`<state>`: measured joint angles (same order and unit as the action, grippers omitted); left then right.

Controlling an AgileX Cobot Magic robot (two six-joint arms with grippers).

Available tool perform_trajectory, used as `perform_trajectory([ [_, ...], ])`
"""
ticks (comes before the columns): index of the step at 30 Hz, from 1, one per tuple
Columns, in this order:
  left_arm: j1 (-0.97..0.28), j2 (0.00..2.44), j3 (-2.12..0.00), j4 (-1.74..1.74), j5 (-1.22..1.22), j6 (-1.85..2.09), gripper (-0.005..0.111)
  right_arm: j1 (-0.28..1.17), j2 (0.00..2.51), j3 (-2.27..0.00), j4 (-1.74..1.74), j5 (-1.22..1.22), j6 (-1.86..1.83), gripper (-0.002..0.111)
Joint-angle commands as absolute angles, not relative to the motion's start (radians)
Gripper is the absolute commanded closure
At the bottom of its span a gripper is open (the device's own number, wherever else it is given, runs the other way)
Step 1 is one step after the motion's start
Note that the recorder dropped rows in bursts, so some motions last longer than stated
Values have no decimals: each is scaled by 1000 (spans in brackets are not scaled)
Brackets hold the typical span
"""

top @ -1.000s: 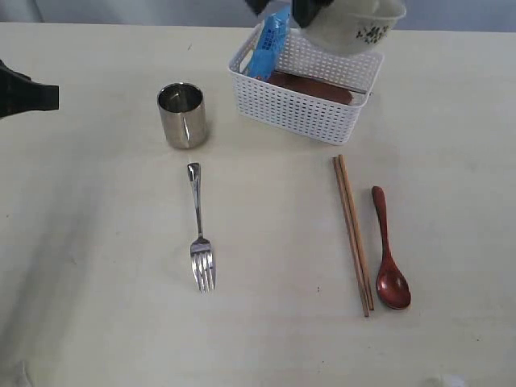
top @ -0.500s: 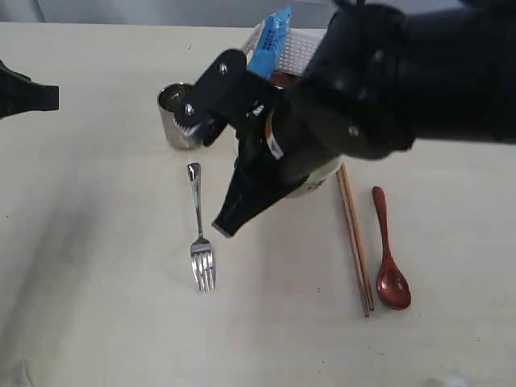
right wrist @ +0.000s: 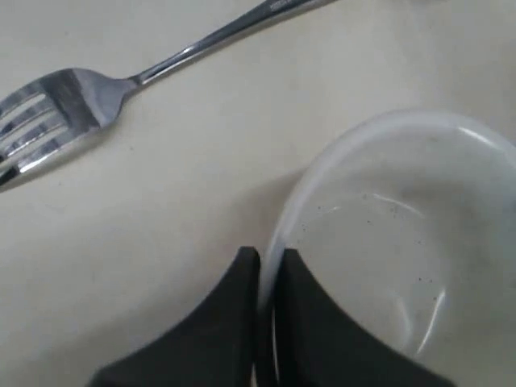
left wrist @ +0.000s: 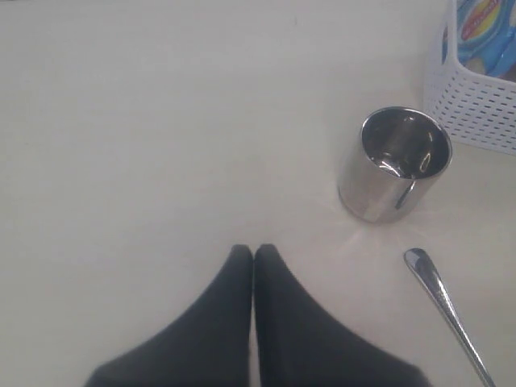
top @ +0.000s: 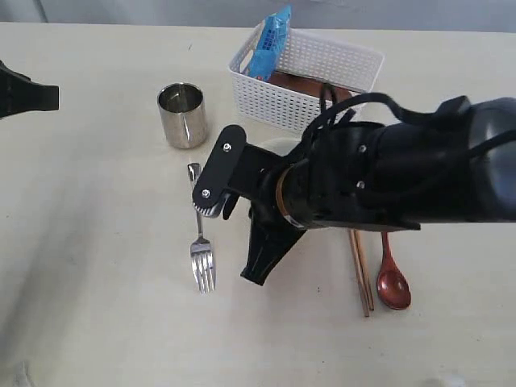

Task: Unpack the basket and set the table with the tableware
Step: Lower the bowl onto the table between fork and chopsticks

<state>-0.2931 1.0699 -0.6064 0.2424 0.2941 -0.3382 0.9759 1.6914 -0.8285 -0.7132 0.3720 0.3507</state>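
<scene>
My right gripper (right wrist: 264, 256) is shut on the rim of the cream bowl (right wrist: 387, 242), one finger inside and one outside. The bowl is low beside the fork (right wrist: 72, 101); I cannot tell whether it touches the table (top: 97, 282). In the exterior view my right arm (top: 363, 177) covers the bowl, between the fork (top: 199, 234) and the chopsticks (top: 360, 274). The wooden spoon (top: 393, 282) lies right of them. The steel mug (top: 181, 114) stands left of the white basket (top: 306, 97), which holds a brown plate (top: 302, 83). My left gripper (left wrist: 254, 250) is shut and empty.
A blue snack packet (top: 268, 42) leans in the basket's left end. My left gripper (top: 40, 97) hovers at the table's left edge, well away from the mug (left wrist: 395, 165). The fork's handle (left wrist: 443, 298) and a basket corner (left wrist: 476, 105) show in the left wrist view.
My right arm has carried the bowl from above the basket down to the table's middle, between fork and chopsticks. The left arm has not moved.
</scene>
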Motion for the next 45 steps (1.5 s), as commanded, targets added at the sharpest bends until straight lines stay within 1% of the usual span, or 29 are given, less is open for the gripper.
perform_trajectory([
  [1,-300,1070,-601,232,298,-337,106,980,1727,-825,-766,339,382,109],
  [6,-300,1070,-601,232,296,-337,106,991,1728,-825,-759,345,397,109],
  [14,-300,1070,-601,232,296,-337,106,1069,1728,-825,-756,355,419,109],
  [21,-300,1070,-601,232,296,-337,106,1069,1729,-825,-756,402,431,108],
  [32,-300,1070,-601,232,298,-337,106,1069,1729,-825,-734,397,427,108],
  [34,-300,1070,-601,232,298,-337,106,1069,1729,-825,-729,397,427,101],
  [38,-300,1070,-601,232,298,-337,106,1069,1729,-825,-729,397,427,71],
  [39,-300,1070,-601,232,298,-337,106,1069,1729,-825,-729,397,427,68],
  [40,-300,1070,-601,232,298,-337,106,1069,1729,-825,-729,395,427,66],
  [43,-300,1070,-601,232,256,-330,106,1069,1701,-836,-729,408,450,66],
  [45,-300,1070,-601,232,156,-276,106,1069,1637,-858,-700,455,473,66],
])
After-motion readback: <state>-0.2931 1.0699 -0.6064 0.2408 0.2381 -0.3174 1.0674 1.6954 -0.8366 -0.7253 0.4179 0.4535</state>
